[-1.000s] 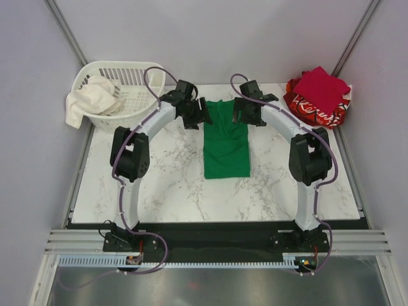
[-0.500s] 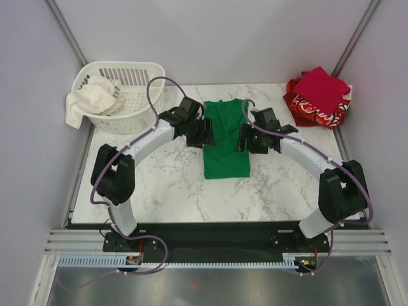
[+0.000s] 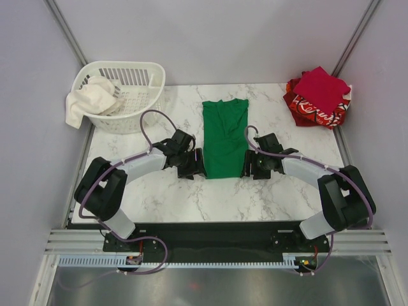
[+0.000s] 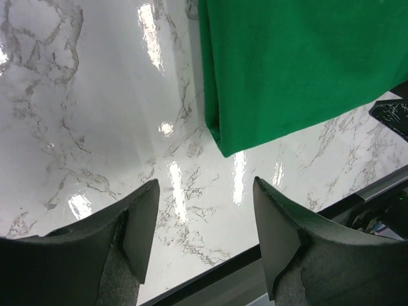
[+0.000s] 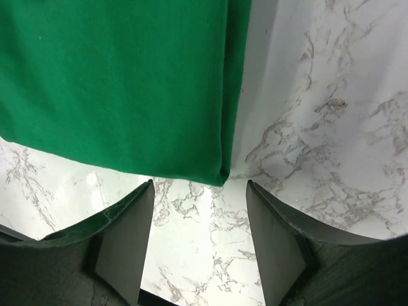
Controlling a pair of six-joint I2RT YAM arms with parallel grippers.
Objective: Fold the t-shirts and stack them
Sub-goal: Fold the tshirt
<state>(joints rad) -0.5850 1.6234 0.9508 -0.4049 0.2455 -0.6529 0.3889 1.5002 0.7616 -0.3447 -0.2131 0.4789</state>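
A bright green t-shirt point(image 3: 224, 137) lies flat on the marble table point(image 3: 159, 194), folded into a long narrow strip with its collar at the far end. My left gripper point(image 3: 195, 167) sits low at the strip's near left corner, and my right gripper point(image 3: 251, 167) sits at its near right corner. In the left wrist view the green t-shirt point(image 4: 293, 64) lies just ahead of my open left gripper point(image 4: 205, 185), which has only marble between its fingers. In the right wrist view the green t-shirt's point(image 5: 115, 83) corner lies just ahead of my open, empty right gripper point(image 5: 199, 185). A folded crimson t-shirt point(image 3: 320, 86) rests on a red printed one point(image 3: 312, 113) at the back right.
A white slatted basket point(image 3: 137, 83) stands at the back left corner with a white cloth point(image 3: 89, 101) draped over its rim. The table's near edge, a dark strip, runs nearer to me than both grippers.
Both arms have swept from the shirt's collar end down along its sides to the near corners and dropped low. The right gripper's jaws have narrowed somewhat.
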